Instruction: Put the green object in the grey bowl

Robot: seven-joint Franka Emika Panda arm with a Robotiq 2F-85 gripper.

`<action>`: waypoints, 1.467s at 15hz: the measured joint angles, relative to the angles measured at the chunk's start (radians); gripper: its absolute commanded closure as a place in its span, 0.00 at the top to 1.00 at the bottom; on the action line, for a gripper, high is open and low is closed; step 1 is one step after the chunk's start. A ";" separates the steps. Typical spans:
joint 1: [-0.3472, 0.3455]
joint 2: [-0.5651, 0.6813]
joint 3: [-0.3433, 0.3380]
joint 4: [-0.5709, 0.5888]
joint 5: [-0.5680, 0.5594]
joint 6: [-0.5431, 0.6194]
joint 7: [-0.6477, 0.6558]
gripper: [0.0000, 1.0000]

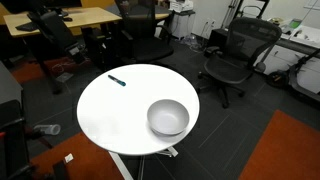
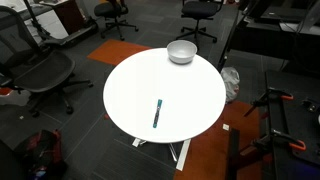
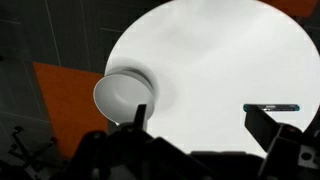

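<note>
The green object (image 1: 117, 80) is a thin dark teal stick lying flat on the round white table (image 1: 120, 115), near its edge. It also shows in an exterior view (image 2: 158, 113) and in the wrist view (image 3: 272, 107). The grey bowl (image 1: 168, 117) stands upright and empty at the opposite side of the table; it shows in an exterior view (image 2: 181, 52) and in the wrist view (image 3: 125, 95). My gripper (image 3: 200, 125) shows in the wrist view, high above the table. Its fingers are spread wide apart and hold nothing. It is in frame in both exterior views.
Black office chairs (image 1: 236, 55) stand around the table, with wooden desks (image 1: 70, 18) behind. An orange carpet patch (image 3: 65, 100) lies on the floor beside the table. More chairs (image 2: 40, 75) and a tripod stand (image 2: 280, 110) are close to the table.
</note>
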 measured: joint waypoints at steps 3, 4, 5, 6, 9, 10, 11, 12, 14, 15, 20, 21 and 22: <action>0.000 0.000 0.000 0.000 0.000 0.000 0.000 1.00; 0.000 0.000 0.000 0.000 0.000 0.000 0.000 1.00; 0.000 0.000 0.000 0.000 0.000 0.000 0.000 1.00; 0.000 0.000 0.000 0.000 0.000 0.000 0.000 1.00; 0.000 0.000 0.001 0.000 0.000 0.000 0.000 1.00; 0.001 0.002 0.004 0.000 0.000 0.000 0.000 1.00; 0.003 0.004 0.009 0.001 0.000 0.000 0.000 1.00; 0.008 0.007 0.015 0.004 0.000 0.000 -0.001 1.00; 0.022 0.021 0.032 0.018 -0.001 0.000 -0.005 1.00; 0.032 0.033 0.040 0.029 -0.002 -0.001 -0.015 1.00; 0.090 0.135 0.053 0.116 -0.002 -0.001 -0.132 1.00; 0.099 0.162 0.053 0.137 -0.002 -0.001 -0.163 1.00; 0.107 0.190 0.053 0.159 -0.002 -0.001 -0.197 1.00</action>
